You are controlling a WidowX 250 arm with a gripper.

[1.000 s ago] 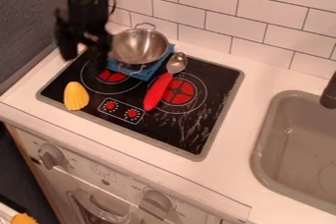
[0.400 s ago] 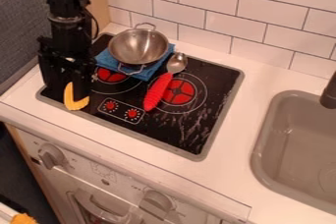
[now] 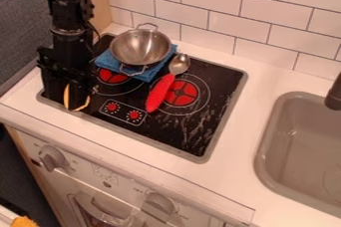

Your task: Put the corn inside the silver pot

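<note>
Camera view: red-handled spoon (image 3: 160, 93) beside silver pot (image 3: 140, 47) on blue cloth (image 3: 151, 73).

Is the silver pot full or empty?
Empty. You can see bare, shiny metal inside the pot, and the corn is outside it, over by the stove's left edge.

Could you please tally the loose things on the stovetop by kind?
Silver metal two-handled pot: 1
Blue cloth: 1
Metal spoon with red handle: 1
Yellow toy corn, partly hidden: 1
Total: 4
</note>
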